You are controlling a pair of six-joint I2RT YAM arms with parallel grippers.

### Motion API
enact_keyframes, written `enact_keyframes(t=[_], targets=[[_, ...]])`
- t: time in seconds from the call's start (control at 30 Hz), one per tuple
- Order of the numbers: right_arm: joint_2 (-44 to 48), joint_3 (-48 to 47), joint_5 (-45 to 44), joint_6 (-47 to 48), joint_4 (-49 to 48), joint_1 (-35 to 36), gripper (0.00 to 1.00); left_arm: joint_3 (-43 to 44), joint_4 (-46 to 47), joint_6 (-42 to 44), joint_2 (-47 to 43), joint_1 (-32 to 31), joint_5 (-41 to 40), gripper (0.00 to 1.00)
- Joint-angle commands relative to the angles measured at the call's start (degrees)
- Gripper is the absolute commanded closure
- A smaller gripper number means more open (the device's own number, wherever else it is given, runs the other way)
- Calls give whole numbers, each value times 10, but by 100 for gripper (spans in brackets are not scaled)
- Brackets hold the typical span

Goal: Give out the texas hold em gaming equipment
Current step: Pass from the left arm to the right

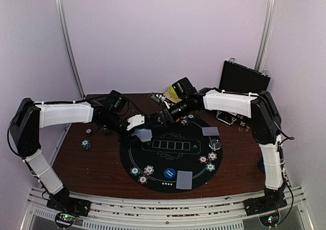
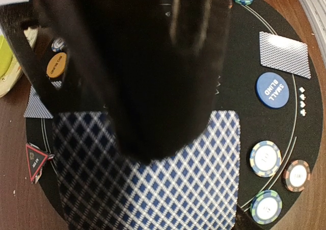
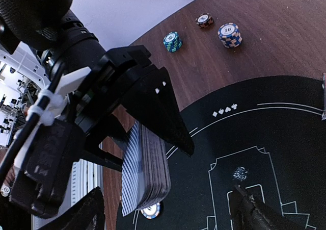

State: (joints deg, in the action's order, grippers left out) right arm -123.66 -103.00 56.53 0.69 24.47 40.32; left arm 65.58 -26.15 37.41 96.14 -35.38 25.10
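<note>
Blue-backed deck (image 3: 145,174) clamped in left gripper (image 1: 138,126), right gripper (image 1: 164,117) wide open, empty, just beside it: dealing step, next peel one off cleanly.

A thick deck of grey-blue diamond-backed playing cards (image 3: 145,174) is held roughly flat above the round black felt mat (image 1: 153,158). One face-down card (image 1: 184,179) lies at the near rim, another card (image 1: 210,131) on the right. A blue "SMALL BLIND" disc (image 2: 271,90) sits beside three edge-striped poker chips (image 2: 265,158) — further chip stacks (image 3: 229,34) rest on bare wood. A red triangle marker (image 2: 35,161) lies at the rim.
</note>
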Motion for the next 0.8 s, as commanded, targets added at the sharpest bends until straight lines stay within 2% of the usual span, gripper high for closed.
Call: enact_keyframes(t=[0.0,0.2,0.4,0.77], targets=[[-4,4,38,-8,-4,10,14,3,31,-8,2,-6,20,40],[-23,5,45,-55,-33,25,17,-5,53,-23,-4,-7,5,40],[-50,16,77,-137,-92,31,25,-18,86,-41,-5,-9,-33,40],[-55,49,118,-252,-206,30,41,-24,93,-41,3,-15,-41,40]])
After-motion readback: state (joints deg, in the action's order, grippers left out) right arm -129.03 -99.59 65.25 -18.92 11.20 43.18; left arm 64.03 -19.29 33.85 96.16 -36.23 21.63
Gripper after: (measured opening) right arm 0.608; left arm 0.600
